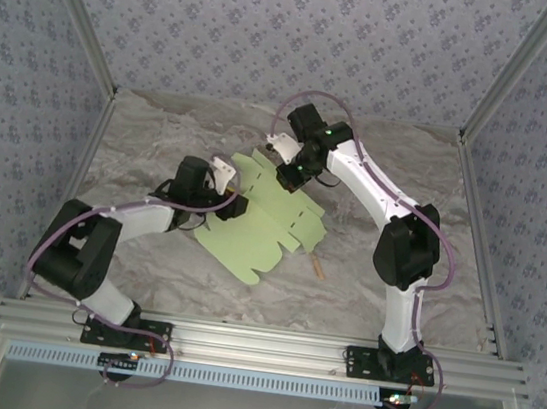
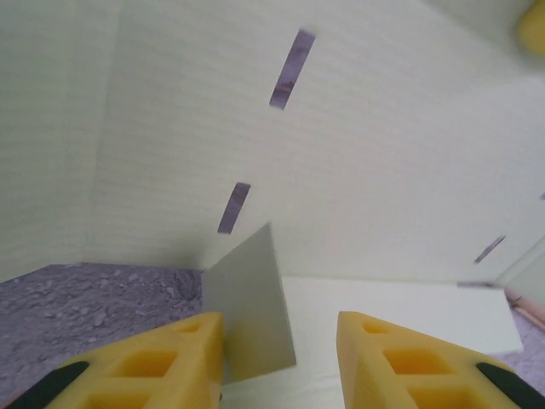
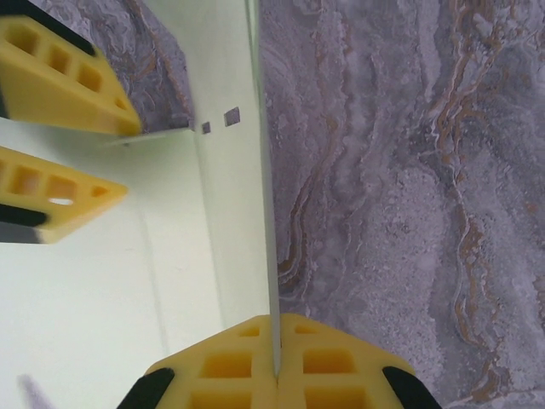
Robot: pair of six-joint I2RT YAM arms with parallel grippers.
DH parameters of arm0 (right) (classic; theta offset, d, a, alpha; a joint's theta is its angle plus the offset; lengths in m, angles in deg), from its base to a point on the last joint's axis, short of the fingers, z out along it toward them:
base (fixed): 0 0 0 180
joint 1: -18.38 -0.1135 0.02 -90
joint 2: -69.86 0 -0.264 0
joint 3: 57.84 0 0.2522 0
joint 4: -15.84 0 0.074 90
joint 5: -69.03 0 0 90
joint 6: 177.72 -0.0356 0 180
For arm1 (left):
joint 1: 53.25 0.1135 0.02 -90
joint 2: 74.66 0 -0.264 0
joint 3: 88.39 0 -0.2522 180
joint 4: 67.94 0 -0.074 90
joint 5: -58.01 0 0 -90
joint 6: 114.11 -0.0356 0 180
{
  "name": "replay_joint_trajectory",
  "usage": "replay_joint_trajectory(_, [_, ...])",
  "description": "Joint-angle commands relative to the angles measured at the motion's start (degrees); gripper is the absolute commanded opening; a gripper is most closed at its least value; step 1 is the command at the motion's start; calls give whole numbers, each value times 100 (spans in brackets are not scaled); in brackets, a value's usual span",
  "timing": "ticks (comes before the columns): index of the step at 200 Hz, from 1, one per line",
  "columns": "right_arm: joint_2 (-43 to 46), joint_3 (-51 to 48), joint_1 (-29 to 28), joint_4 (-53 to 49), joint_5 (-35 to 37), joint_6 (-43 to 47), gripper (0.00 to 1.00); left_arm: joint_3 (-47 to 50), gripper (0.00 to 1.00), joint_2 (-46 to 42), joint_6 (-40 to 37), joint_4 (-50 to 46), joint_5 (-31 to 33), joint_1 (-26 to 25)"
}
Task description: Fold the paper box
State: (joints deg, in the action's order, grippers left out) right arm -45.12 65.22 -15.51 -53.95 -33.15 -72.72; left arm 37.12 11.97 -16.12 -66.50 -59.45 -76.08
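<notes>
Leave the thin tan stick [image 1: 318,267], just off the sheet's near edge, out of the work. Treat the paper box [image 1: 260,233] as a die-cut sheet of pale green card, not yet a box, lying mid-way across the marbled table [image 1: 161,139] with one panel raised. At the left gripper [image 2: 281,362], read the fingers [image 2: 162,371] as parted, with a small flap [image 2: 251,307] standing upright in the gap, just beside one finger and not pinched. Before closing, centre that flap between the pads and square them to it, to avoid crumpling the thin card. Farther back, rely on the right gripper [image 3: 277,341], pressed together on the raised panel's thin edge, as the anchor. Hold that panel upright along its crease without tugging, to avoid dragging the whole sheet. Bend only along the scored lines, slowly, and watch for the slots lining up.
</notes>
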Motion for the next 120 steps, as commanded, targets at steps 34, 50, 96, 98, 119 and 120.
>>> replay_joint_trajectory(34, [507, -251, 1, 307, -173, 538, 0, 246, 47, -1296, 693, 32, -516, 437])
replay_joint_trajectory(50, [618, -357, 1, 354, -295, 674, 0, 276, 49, -1615, 853, -35, -504, 580])
replay_joint_trajectory(96, [852, -589, -30, 369, -679, 1256, 0, 75, 57, -1995, 843, -163, -852, 657])
replay_joint_trajectory(98, [860, -592, -28, 364, -697, 1276, 0, 57, 58, -1982, 838, -153, -874, 657])
replay_joint_trajectory(119, [904, -605, -30, 321, -941, 1462, 0, -153, 58, -1747, 866, 9, -1262, 700])
replay_joint_trajectory(120, [910, -613, -30, 321, -951, 1471, 0, -163, 58, -1733, 877, 22, -1275, 705])
